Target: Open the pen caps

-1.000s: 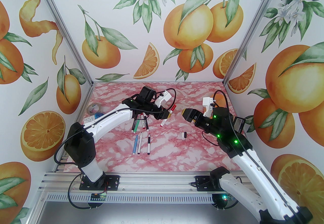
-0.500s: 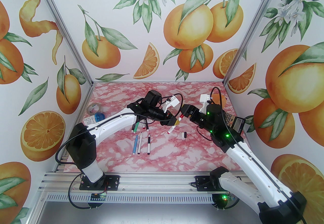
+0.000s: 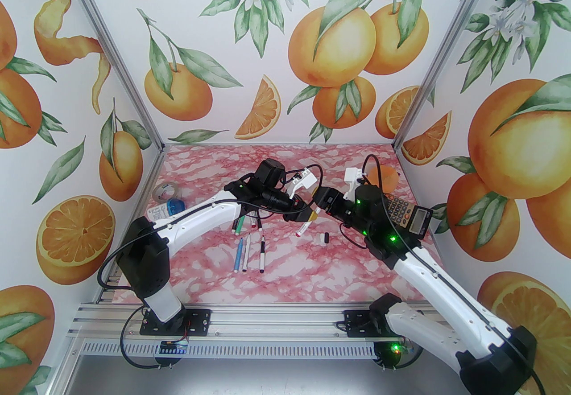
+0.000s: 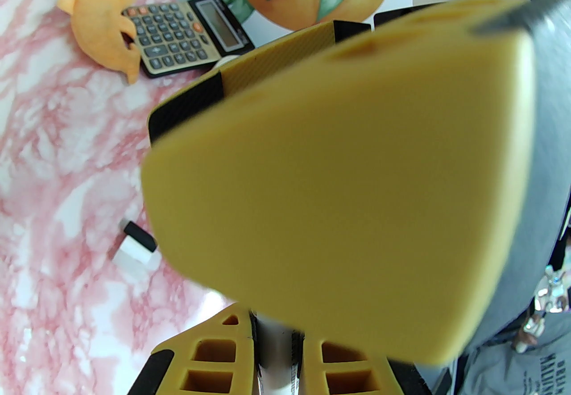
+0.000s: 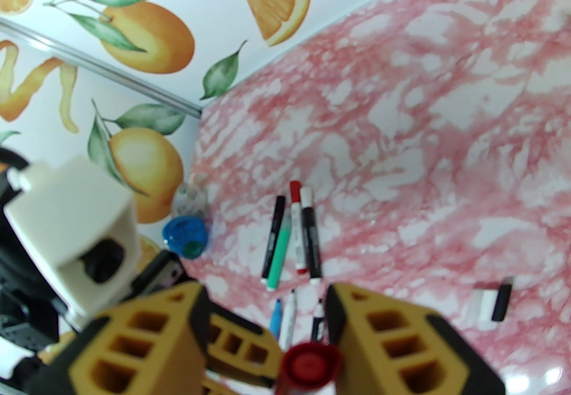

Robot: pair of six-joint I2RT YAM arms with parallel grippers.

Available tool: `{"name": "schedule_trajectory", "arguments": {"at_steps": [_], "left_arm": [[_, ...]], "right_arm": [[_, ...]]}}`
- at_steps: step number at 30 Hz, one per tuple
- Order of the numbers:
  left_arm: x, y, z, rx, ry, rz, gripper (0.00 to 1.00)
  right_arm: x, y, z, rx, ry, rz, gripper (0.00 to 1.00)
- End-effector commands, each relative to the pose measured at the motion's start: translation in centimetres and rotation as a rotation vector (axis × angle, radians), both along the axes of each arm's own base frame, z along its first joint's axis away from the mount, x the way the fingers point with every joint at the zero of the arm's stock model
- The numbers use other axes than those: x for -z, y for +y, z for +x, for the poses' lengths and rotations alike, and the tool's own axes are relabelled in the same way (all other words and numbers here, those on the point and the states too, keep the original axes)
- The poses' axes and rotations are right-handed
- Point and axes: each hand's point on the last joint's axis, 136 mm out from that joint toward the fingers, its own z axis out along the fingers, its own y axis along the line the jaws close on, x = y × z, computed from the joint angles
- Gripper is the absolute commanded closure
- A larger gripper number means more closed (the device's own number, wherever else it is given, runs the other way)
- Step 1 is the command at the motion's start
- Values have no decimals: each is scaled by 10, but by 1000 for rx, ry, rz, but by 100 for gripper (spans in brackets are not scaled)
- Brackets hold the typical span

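Note:
My left gripper (image 3: 308, 217) is shut on a white pen (image 3: 302, 228), held tilted above the table's middle. In the left wrist view the white barrel (image 4: 274, 353) sits between my left fingers (image 4: 205, 362). The pen's red cap (image 5: 308, 364) points at my right gripper (image 5: 264, 290), whose jaws stand astride it. The right-hand finger touches the cap and a gap shows on the other side. Seen from above, my right gripper (image 3: 319, 202) meets the pen's upper end. More pens (image 3: 247, 221) lie on the table in two groups. A stubby white and black piece (image 3: 324, 238) lies to the right.
A calculator (image 3: 408, 212) and an orange plush toy (image 3: 383, 177) sit at the back right beside my right arm. A tape roll (image 3: 164, 192) and a blue object (image 3: 175, 206) lie at the left edge. The second pen group (image 3: 247, 253) lies nearer the front.
My right arm has swung left to the held pen, and its jaws have narrowed around the red cap. The left arm shifted the pen slightly right, then held still.

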Motion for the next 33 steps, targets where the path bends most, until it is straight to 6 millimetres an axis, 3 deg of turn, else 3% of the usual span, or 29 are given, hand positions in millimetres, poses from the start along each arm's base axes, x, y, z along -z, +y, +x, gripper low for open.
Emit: {"name": "schedule_trajectory", "arguments": {"at_steps": [1, 9, 20, 33], "left_arm": [[-8, 0, -2, 4, -18, -25, 87], [-10, 1, -2, 7, -25, -26, 87], [-6, 1, -2, 11, -27, -17, 86], [-6, 1, -2, 11, -27, -17, 87]], "right_arm": [[8, 1, -2, 13, -2, -8, 63], [10, 3, -3, 6, 3, -8, 71], [3, -3, -4, 27, -15, -25, 71], [6, 1, -3, 11, -7, -22, 83]]}}
